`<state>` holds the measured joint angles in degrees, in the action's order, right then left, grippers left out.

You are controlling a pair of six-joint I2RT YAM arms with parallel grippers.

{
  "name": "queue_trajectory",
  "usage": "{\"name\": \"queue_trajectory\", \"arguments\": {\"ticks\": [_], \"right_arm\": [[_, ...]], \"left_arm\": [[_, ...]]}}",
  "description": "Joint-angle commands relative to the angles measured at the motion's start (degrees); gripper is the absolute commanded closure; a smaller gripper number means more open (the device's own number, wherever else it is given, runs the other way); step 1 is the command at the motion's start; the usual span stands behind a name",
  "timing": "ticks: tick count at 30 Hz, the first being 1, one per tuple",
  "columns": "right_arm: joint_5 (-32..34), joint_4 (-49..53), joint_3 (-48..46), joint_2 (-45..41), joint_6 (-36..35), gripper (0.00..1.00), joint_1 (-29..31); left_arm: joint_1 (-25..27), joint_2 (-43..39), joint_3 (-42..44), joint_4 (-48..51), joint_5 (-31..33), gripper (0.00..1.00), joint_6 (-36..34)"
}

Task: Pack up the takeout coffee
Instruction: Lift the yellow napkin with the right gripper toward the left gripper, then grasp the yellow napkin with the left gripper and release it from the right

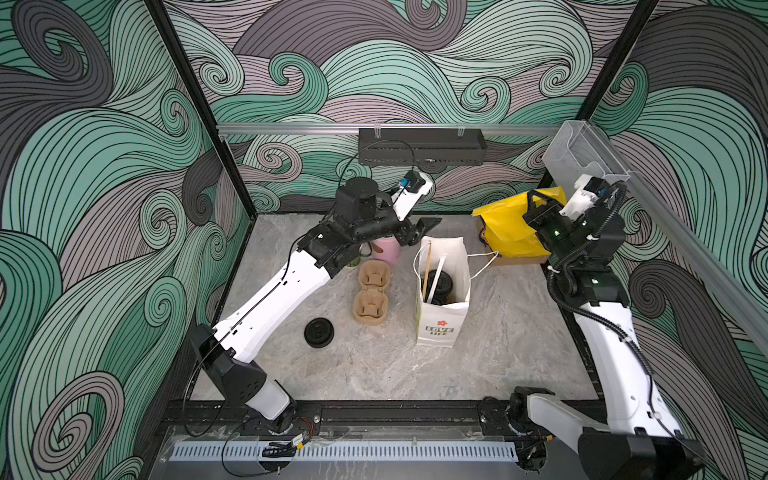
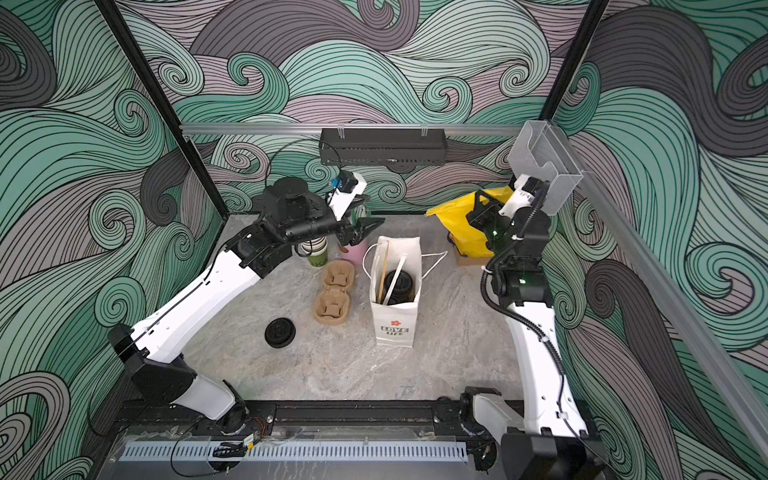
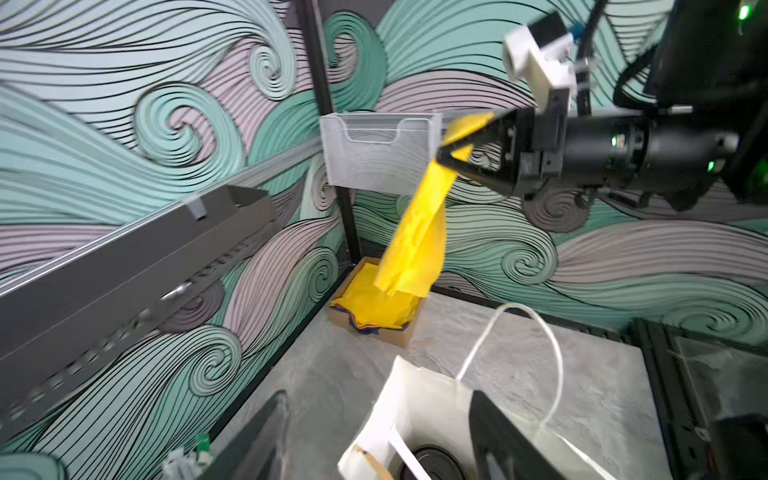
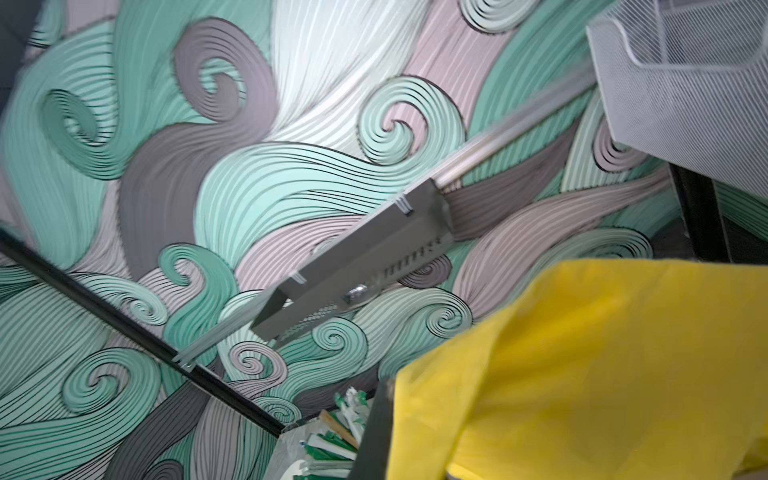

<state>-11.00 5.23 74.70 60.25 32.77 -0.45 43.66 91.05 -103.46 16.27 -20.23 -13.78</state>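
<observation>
Starting at the left of the table (image 1: 457, 374), one loose lid (image 1: 319, 332) lies flat on the bare top, well apart from everything else. It is black, thin plastic and probably slick, so I would pinch it across its raised rim rather than scrape under it.

Next, close to the far edge and half hidden under my left arm (image 2: 199, 299), stands one open cup (image 2: 318, 258). It is olive-green, upright and has no lid on. I judge it light and thin-walled: paper that dents under a hard squeeze and is softest at the mouth. The hold belongs on the side wall about halfway up, closed gently. Whether it holds liquid I cannot tell.

Just beside it lies one pulp carrier with two wells, with one pink cup (image 1: 390, 250) behind it.

The left gripper (image 1: 417, 232) hovers over the far rim of the white bag (image 1: 440, 328), fingers apart and holding nothing. The bag, the only one, stands near the middle of the table. Inside it sits the lidded cup (image 1: 439, 284), showing only its black top, along with two thin sticks (image 1: 427, 268). So I count at least three cups and two lids, with one pair packed.

At the far right corner, the right gripper (image 3: 446, 153) has its fingers clamped on one yellow sheet (image 3: 415, 245) — it hangs above a box (image 3: 399, 338) of more.
</observation>
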Motion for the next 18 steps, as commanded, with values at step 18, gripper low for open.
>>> {"name": "queue_trajectory", "arguments": {"ticks": [18], "right_arm": [[-10.4,25.0,20.9,2.2,-25.2,1.0,11.0]], "left_arm": [[5.8,-0.8,-10.8,8.7,-8.9,0.18,3.2]]}}
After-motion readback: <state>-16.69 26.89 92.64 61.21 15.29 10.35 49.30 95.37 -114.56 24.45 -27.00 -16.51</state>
